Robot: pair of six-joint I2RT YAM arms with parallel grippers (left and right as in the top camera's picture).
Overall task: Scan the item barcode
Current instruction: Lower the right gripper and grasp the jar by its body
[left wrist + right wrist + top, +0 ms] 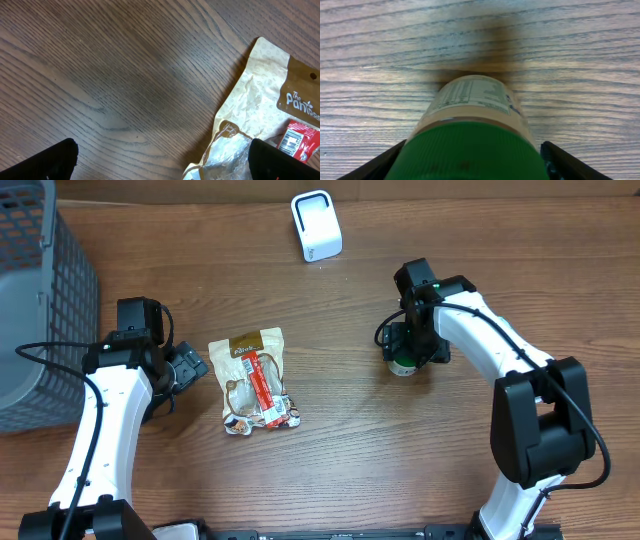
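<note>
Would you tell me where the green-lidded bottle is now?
Overhead, the green-lidded bottle is right of centre, between the right arm's fingers, right of the snack bag.

grey mesh basket at the desk's left edge, partly out of shot. snack bag lying flat left of desk centre, well apart from the basket, red label up.

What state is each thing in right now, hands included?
Left hand: open, empty, near the snack bag.
Right hand: fingers flanking the bottle; grip unclear.
Bottle: green cap on.
Snack bag: lying flat on the table, unheld.
Scanner: standing, nothing in front of it.
</note>
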